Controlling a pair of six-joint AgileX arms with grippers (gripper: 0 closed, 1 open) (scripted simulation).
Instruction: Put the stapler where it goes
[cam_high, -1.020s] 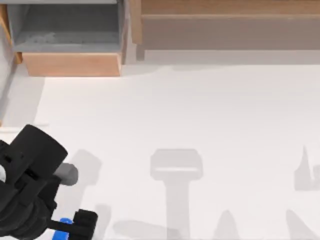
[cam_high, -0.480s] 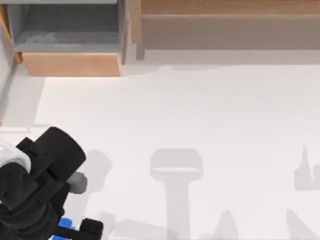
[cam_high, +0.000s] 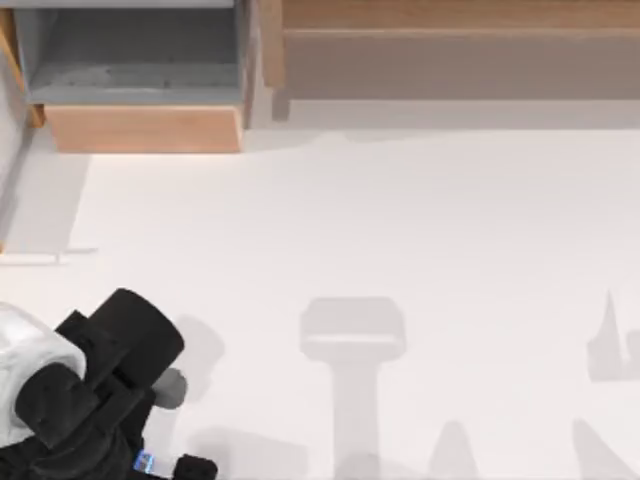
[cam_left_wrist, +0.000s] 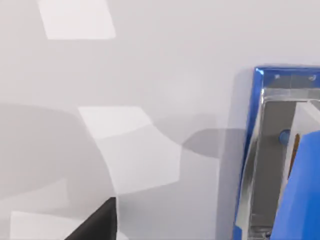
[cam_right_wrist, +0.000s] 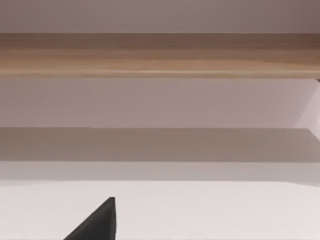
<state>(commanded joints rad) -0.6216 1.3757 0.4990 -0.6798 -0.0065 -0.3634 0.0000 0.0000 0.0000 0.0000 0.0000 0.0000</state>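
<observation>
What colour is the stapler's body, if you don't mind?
Bright blue, with a grey metal inner part; the stapler shows best in the left wrist view.

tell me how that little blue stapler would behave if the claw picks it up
The small bright blue oblong stapler with a grey metal part looks rigid, so it probably won't flex. Its glossy blue shell and polished metal could be slippery. In the left wrist view the blue top seems raised off the metal base, so it may hinge or shift when squeezed. The left claw is over it at the white table's near-left edge.

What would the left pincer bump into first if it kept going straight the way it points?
Most likely the white table itself, with the blue stapler lying just off to one side. The left pincer points down at the near left corner; depth is hard to judge.
</observation>
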